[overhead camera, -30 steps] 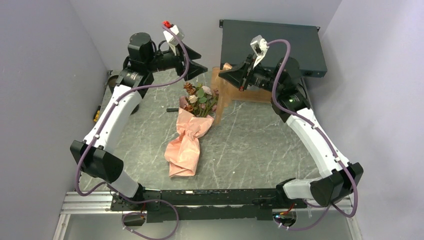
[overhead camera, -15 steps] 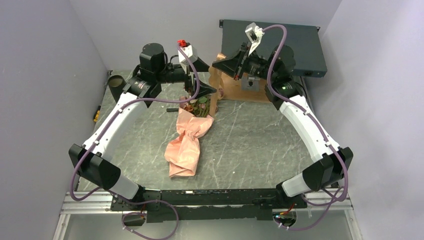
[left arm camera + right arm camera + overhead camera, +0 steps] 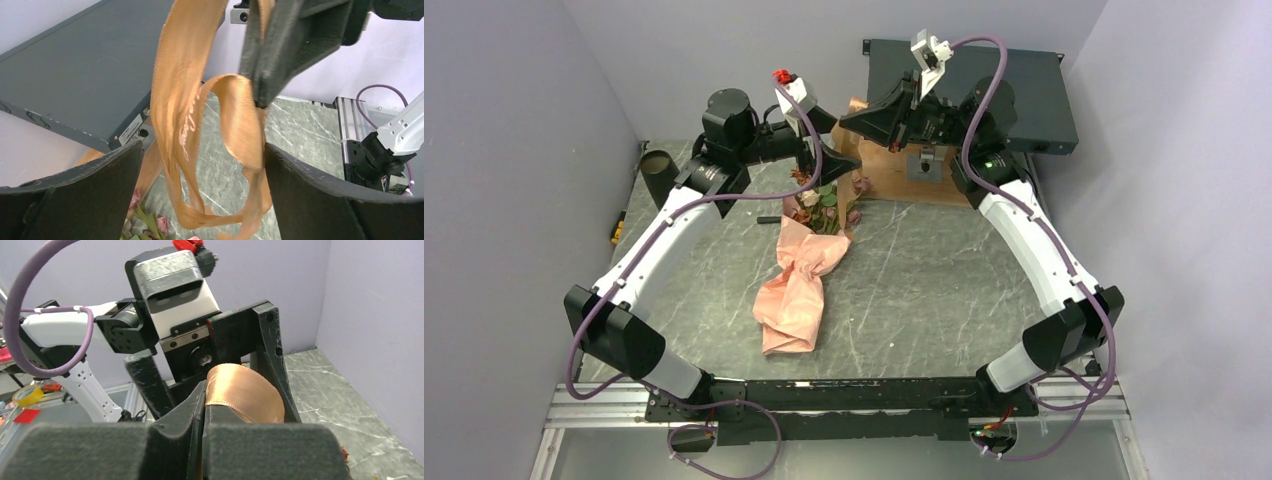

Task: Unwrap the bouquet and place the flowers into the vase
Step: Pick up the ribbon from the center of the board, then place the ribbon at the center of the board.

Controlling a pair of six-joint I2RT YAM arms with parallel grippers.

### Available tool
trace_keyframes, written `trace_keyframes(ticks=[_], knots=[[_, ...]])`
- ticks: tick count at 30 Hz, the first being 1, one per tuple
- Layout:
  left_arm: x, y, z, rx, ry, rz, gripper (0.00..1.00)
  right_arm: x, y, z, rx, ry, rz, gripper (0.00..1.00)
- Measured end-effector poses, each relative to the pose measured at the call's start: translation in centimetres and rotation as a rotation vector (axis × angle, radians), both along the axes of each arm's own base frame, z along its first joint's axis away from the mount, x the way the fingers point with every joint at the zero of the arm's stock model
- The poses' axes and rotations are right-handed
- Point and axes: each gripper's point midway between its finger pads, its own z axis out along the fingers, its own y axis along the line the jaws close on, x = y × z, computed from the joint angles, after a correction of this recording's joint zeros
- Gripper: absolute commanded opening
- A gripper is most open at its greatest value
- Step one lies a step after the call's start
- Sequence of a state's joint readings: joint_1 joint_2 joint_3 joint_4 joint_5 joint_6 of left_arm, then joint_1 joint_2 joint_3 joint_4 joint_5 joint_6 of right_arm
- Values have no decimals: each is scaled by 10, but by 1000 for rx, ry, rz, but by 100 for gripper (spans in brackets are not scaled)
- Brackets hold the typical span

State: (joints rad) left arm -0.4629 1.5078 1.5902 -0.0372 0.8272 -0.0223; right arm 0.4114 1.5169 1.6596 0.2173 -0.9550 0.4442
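While flowers [image 3: 822, 198] sit in paper [image 3: 792, 295], vase [image 3: 660, 172] apart: right gripper [image 3: 203, 400] clamped on ribbon [image 3: 182, 115]; left gripper [image 3: 202, 152] spread wide, gripping nothing.

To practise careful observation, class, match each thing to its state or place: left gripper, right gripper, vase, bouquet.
Things:
1. left gripper
2. right gripper
3. vase
4. bouquet

States or places:
A. lying mid-table, in pink paper
B. shut on the ribbon
C. open, with the ribbon hanging between its fingers
D. standing at the table's far left corner

Pairs: 1-C, 2-B, 3-D, 4-A
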Motion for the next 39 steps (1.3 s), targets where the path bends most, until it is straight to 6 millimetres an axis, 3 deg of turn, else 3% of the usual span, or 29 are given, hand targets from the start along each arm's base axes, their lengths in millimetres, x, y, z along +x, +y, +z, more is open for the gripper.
trace_keyframes(ticks=[2,5,8,14,17,22,25,29,33,39], knots=[[2,0,0,-6,7,11,69,-3,2,2,0,-2,19,0],[1,-1,0,-10,21,9,1,-4,5,1,-1,-1,36,0],[-2,-2,1,-11,20,-7,0,-2,8,1,-2,1,37,4],[10,15,-1,-28,97,33,0,10,6,-5,-12,23,-25,40],[31,41,-4,-28,144,107,0,18,4,-13,-21,40,-68,61],[81,85,0,-15,180,267,0,28,0,-36,-61,88,-130,85],[116,111,-3,21,176,402,0,32,-1,-45,-82,104,-155,94],[158,145,-28,106,152,610,0,33,-4,-51,-103,99,-179,96],[204,176,-68,209,134,801,0,26,-10,-54,-136,65,-187,98],[281,221,-157,389,161,1051,1,15,-19,-61,-209,10,-197,100]])
